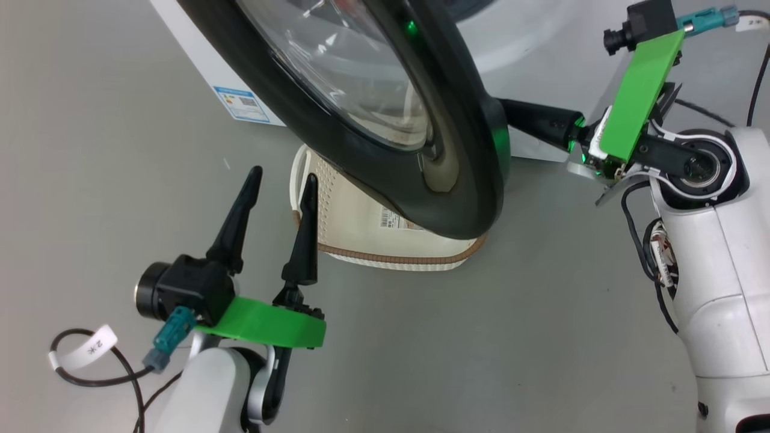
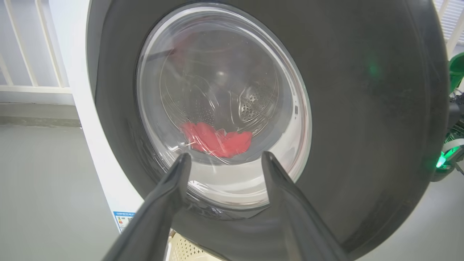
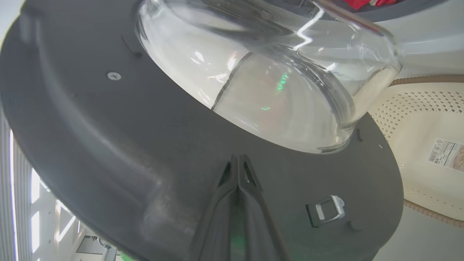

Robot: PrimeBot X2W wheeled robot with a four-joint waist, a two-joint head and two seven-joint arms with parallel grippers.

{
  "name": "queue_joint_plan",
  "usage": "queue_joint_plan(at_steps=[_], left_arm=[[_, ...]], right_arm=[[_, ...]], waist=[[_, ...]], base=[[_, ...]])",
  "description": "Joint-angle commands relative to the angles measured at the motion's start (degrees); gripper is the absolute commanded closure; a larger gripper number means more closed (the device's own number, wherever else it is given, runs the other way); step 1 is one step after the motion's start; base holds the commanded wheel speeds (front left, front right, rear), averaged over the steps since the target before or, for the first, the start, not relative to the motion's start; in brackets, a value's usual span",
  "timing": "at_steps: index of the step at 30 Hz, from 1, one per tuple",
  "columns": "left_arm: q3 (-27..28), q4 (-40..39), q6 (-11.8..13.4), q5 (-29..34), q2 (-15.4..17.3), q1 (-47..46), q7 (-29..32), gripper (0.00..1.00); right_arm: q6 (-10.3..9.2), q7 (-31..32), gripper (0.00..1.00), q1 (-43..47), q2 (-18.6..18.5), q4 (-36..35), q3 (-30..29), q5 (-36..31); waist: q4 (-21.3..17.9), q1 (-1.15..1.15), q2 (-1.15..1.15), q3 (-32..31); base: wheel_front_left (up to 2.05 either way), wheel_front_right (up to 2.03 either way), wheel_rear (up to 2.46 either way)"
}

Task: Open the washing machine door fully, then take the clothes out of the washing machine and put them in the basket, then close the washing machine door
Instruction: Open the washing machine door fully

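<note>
The washing machine door (image 1: 475,180) stands partly swung out from the white washing machine (image 1: 198,60), its black rim and glass bowl (image 1: 355,66) over the basket (image 1: 367,234). My right gripper (image 1: 506,111) is shut, its joined tips against the door's inner face (image 3: 108,152), below the glass bowl (image 3: 275,94). My left gripper (image 1: 281,180) is open and empty, low on the left in front of the door's outer side (image 2: 362,108). Red clothes (image 2: 217,139) show through the glass in the drum, and a bit of the clothes (image 3: 362,3) peeks in at the top of the right wrist view.
The cream basket (image 3: 417,119) sits on the grey floor under the door, a paper label (image 3: 444,154) on its bottom. A metal latch (image 3: 326,211) sticks out of the door's inner face. A blue label (image 1: 243,103) marks the machine's front corner. White railings (image 2: 21,54) stand left.
</note>
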Motion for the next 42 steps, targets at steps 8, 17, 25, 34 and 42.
queue_joint_plan(at_steps=[8, 17, 25, 34, 42], left_arm=[[1.68, -1.32, 0.91, -0.99, 1.29, 1.15, -0.44, 0.00], [1.45, -1.42, 1.25, -1.41, 1.29, 2.06, -0.44, 0.00], [0.95, -1.43, 1.43, -1.89, 1.29, 2.53, -0.44, 0.00], [0.31, -1.16, 1.74, -2.58, 1.29, 3.19, -0.44, 0.00], [-0.20, -0.87, 1.93, -3.19, 1.29, 3.82, -0.44, 0.00]], right_arm=[[0.43, 1.09, 1.00, 3.26, 1.26, -3.72, 2.35, 2.28], [0.43, 1.83, 1.00, 7.39, 1.26, -6.05, 3.95, 3.48], [0.43, 1.56, 1.00, 9.11, 1.26, -6.82, 4.92, 4.44], [0.43, 1.42, 1.00, 10.65, 1.26, -6.50, 6.13, 5.27], [0.43, 0.67, 1.00, 11.95, 1.26, -6.19, 7.49, 6.78]], waist=[[2.18, 0.00, 0.00, -1.50], [5.23, 0.00, 0.00, -3.37], [7.73, 0.00, 0.00, -4.33], [11.25, 0.00, 0.00, -5.49], [13.87, 0.00, 0.00, -6.56]], base=[[0.00, 0.00, 0.00], [0.00, 0.00, 0.00], [0.00, 0.00, 0.00], [0.00, 0.00, 0.00], [0.00, 0.00, 0.00]])
